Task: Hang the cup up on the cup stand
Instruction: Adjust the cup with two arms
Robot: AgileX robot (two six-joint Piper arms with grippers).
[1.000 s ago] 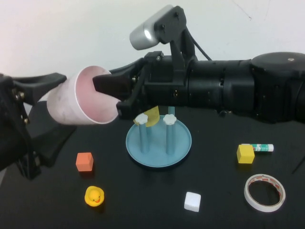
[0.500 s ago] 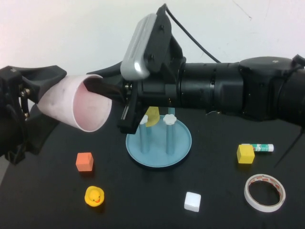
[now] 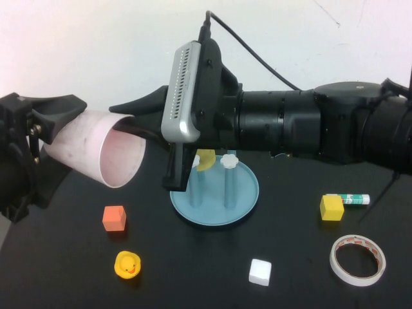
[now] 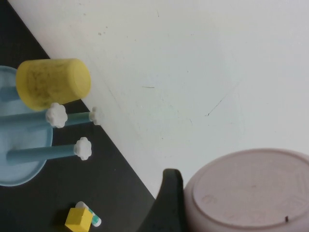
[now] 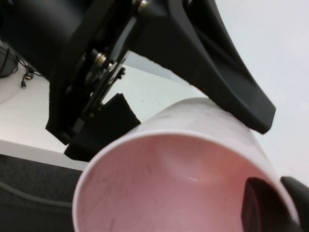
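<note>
Even bright overhead light, soft shadows under the cup stand [image 3: 214, 193]; right wrist view blurred up close, black table slightly glossy.

The right gripper [image 3: 132, 122] is stretched leftward, raised above the table, its fingers pinched on the cup [image 3: 96, 156] rim. The left gripper [image 3: 55, 138] is held at far left, jaws spread around the cup's base.

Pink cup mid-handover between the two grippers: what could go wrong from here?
1. The cup hangs in the air; the right gripper pinches only its rim, so it may tilt or slip once the left gripper at its base lets go.
2. The yellow cup already sits on the cup stand, so the swing toward a free peg could knock it.
</note>
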